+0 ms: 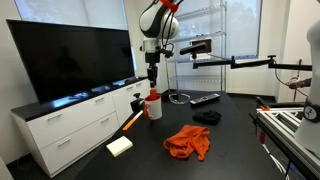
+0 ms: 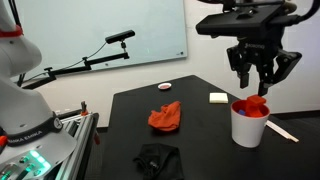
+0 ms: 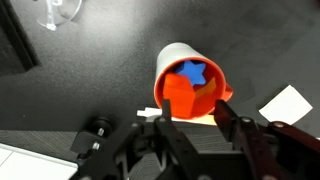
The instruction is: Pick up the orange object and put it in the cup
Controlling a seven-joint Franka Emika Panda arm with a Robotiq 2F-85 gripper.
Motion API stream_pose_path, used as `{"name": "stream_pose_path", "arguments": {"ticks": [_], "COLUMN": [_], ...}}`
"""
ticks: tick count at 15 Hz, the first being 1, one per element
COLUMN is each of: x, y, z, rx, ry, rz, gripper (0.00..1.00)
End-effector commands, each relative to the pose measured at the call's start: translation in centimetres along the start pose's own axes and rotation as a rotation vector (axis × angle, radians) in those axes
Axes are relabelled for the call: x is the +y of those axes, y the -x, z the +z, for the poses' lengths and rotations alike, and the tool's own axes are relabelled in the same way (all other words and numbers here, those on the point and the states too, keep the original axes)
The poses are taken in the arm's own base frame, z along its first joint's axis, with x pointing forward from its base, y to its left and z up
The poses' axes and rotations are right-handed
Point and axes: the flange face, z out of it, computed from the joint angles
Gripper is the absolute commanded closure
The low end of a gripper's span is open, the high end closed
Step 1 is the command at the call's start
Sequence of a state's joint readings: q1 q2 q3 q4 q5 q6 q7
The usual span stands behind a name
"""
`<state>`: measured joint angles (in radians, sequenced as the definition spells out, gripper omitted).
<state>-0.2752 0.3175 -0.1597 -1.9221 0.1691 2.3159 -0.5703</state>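
1. Closest to me on the dark table (image 2: 205, 150) is a crumpled black bundle (image 2: 155, 157), with an orange cloth (image 2: 166, 117) lying loose just behind it, the two apart.
2. Toward the table's edge stands the white cup (image 2: 247, 128), upright. The orange object (image 2: 252, 105) is inside it, its top showing a little over the rim.
3. In the wrist view the orange object (image 3: 180, 100) fills most of the cup (image 3: 172, 55), with a blue star-shaped piece (image 3: 192, 72) beside it (part of the same thing or separate, I cannot tell).
4. The gripper (image 2: 257, 88) hangs straight over the cup, fingers pointing down. Its jaws are about half open, and nothing is held between them.
5. A wooden stick (image 2: 281, 131) lies flat beside the cup.
6. Further back is a pale yellow pad (image 2: 218, 98), well apart from a small red dish (image 2: 165, 88) near the far edge.
7. Behind everything, a whiteboard (image 2: 120, 30) covers the wall.
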Motion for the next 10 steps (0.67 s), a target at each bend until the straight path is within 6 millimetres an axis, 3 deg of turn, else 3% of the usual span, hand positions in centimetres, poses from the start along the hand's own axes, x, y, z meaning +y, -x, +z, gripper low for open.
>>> {"name": "stream_pose_path", "arguments": {"ticks": [1, 4, 8, 10], "x": [0.5, 0.5, 0.3, -0.5], "y": [-0.7, -0.8, -0.7, 0.6], "z": [-1.1, -1.4, -2.0, -2.9], "rx": [-0.006, -0.006, -0.004, -0.002], "ry": [-0.018, -0.022, -0.028, -0.027], "rz": [0.022, 0.02, 0.012, -0.014], "gripper": [0.19, 0.01, 0.0, 0.0]}}
